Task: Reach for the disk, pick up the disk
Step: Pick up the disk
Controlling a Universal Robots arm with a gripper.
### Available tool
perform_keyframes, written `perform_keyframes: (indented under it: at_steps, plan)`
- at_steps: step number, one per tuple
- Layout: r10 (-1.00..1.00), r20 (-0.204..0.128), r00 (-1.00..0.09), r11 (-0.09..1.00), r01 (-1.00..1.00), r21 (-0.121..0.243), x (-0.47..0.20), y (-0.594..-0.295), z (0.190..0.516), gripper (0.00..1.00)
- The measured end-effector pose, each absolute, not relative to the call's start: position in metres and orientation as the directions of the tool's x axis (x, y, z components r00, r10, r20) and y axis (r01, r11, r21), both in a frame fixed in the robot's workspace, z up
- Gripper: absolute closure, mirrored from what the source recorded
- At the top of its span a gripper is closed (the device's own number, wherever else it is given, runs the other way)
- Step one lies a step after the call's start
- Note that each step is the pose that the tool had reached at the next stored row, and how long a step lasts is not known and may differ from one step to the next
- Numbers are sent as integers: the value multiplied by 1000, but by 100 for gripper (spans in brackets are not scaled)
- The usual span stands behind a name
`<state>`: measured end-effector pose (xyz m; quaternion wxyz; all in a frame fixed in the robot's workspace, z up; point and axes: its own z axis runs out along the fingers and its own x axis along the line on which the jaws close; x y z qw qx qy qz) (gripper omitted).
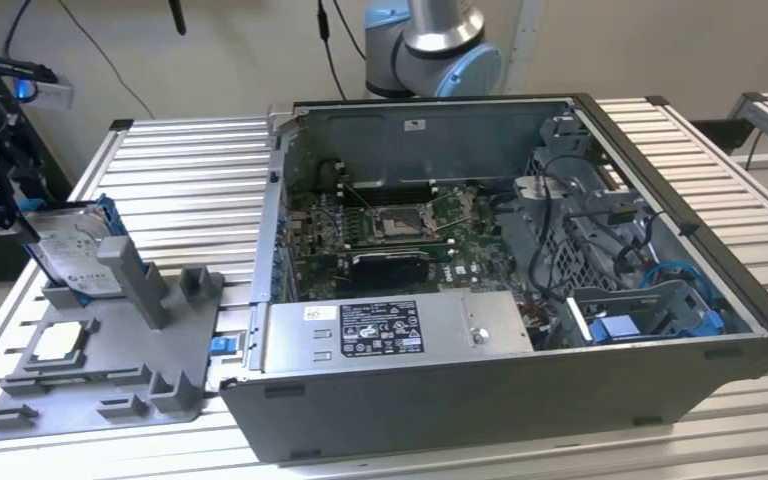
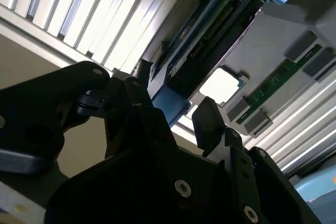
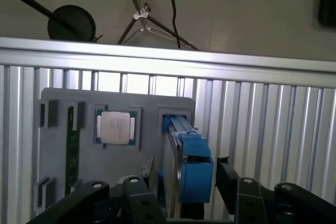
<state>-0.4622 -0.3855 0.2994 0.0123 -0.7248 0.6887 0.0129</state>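
Observation:
The disk [image 1: 75,252] stands on edge in a slot of the grey fixture [image 1: 117,375] at the exterior view's left, silver with a white label and a blue bracket. My black gripper [image 1: 17,225] hangs right over its upper end. In the first wrist view the disk [image 3: 184,166] shows edge-on, and the gripper [image 3: 184,182] is open with one finger [image 3: 146,174] on each side of it, a narrow gap at both. The second wrist view gives the same: the disk [image 2: 210,40] runs away from the gripper [image 2: 173,111], its blue end between the fingers.
A small square CPU chip [image 1: 61,343] and a green memory stick [image 3: 71,150] lie in the same fixture. The open computer case [image 1: 491,280] stands close at the exterior view's right of the fixture. The slatted metal table [image 1: 184,170] carries everything.

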Motion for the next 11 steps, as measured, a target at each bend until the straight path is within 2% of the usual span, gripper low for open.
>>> perform_keyframes:
  at_steps: [11]
  plan:
    - [-998, -43, 51, -51, -999, 0, -462, -386, 280, 0]
